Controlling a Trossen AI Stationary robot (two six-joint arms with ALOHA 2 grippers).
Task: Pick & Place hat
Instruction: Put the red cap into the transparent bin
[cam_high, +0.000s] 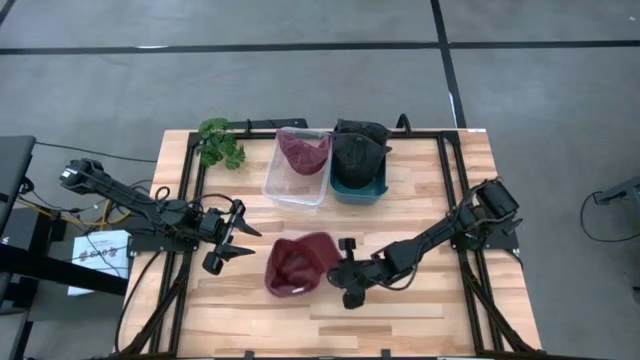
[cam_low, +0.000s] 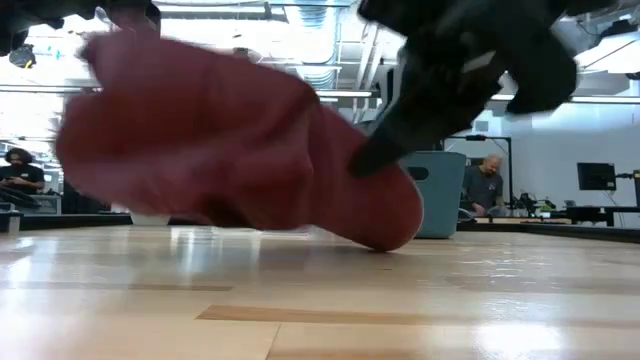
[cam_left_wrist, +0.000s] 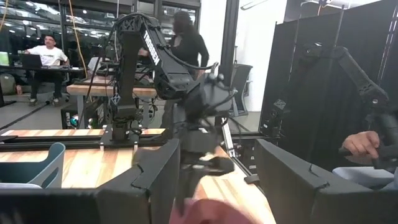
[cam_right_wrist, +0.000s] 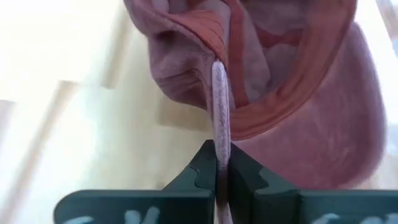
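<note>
At desk (cam_high: 420, 310) centre, maroon hat (cam_high: 296, 266) is pinched by its edge in the closed right hand (cam_high: 342, 272); left hand (cam_high: 232, 238) is held wide nearby.

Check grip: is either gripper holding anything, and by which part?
Right gripper is shut on the red hat's thin edge, which stands pinched between its fingers. Left gripper is open beside the hat, holding nothing.
</note>
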